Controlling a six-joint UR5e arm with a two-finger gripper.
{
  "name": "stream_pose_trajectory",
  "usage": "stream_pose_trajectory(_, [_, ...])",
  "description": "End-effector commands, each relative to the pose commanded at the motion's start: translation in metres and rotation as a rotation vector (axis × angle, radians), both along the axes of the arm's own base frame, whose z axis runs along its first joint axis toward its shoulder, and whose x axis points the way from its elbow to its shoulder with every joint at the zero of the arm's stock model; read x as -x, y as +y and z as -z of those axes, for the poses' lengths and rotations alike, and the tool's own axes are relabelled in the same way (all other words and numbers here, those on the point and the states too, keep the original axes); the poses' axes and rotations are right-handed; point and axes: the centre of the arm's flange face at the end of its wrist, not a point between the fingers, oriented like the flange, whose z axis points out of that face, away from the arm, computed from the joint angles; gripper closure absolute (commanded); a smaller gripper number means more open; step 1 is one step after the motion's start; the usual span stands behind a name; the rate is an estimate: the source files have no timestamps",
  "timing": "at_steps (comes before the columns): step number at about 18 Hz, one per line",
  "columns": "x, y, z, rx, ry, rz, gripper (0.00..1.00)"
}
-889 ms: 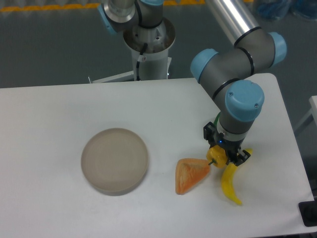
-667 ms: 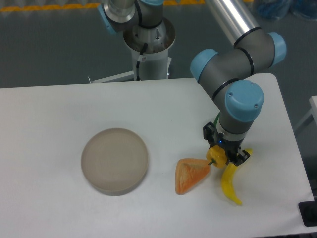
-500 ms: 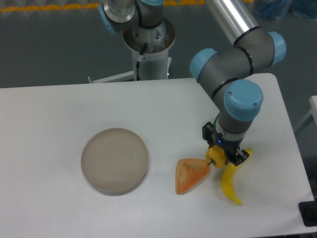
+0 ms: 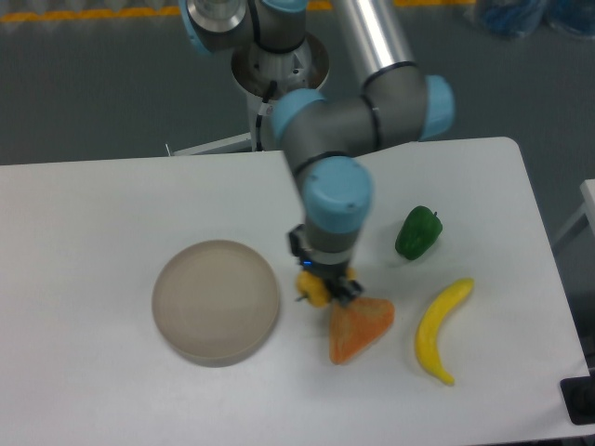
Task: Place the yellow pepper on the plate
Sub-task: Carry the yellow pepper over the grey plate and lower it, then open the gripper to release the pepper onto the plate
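**One pepper in the pincer, partway to the plate**

One small item sits in the pincer (image 4: 319, 290): the yellow pepper (image 4: 314, 290), clamped between the two fingers, its short dark stem poking out to the left. The pepper appears lifted well clear of the counter (image 4: 93, 214), though its height is hard to judge from this single view. It hangs between the plate (image 4: 216, 301) on the left and an orange wedge-shaped piece (image 4: 357, 327) touching or nearly under the pincer on the right. Further right lie a banana (image 4: 435, 330) and, above it, a dark green pepper (image 4: 417, 233), both well apart from the arm.

Judging by this layout, the carry step is under way: the pepper is gripped and near the plate's right rim but not yet over it. The next move calls for travelling further left until the pepper is above the middle of the plate, lowering it, then spreading the fingers.
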Motion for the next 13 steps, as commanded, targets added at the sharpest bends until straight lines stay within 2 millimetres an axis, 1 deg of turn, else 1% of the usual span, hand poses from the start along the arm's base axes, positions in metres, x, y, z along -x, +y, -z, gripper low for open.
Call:
stream_pose_trajectory(2, [-0.028,0.006,0.008,0.013,-0.001,0.002,0.91])
stream_pose_trajectory(3, [-0.049,0.01,0.015,0.024,-0.009,0.029,0.86])
stream_pose_trajectory(4, [-0.06,0.012,0.02,0.029,-0.013,0.045,0.84])
stream_pose_trajectory(6, [-0.083,0.02,0.037,0.037,-0.024,0.057,0.77])
stream_pose_trajectory(7, [-0.089,0.023,0.045,0.033,-0.021,0.045,0.76])
stream_pose_trajectory(8, [-0.091,0.025,0.051,0.025,-0.018,0.037,0.76])
stream_pose_trajectory(11, [-0.091,0.026,0.066,0.02,-0.017,0.036,0.73])
stream_pose_trajectory(12, [-0.091,0.026,0.066,0.02,-0.017,0.039,0.68])
stream_pose_trajectory(13, [-0.09,0.027,0.066,0.015,-0.016,0.049,0.51])
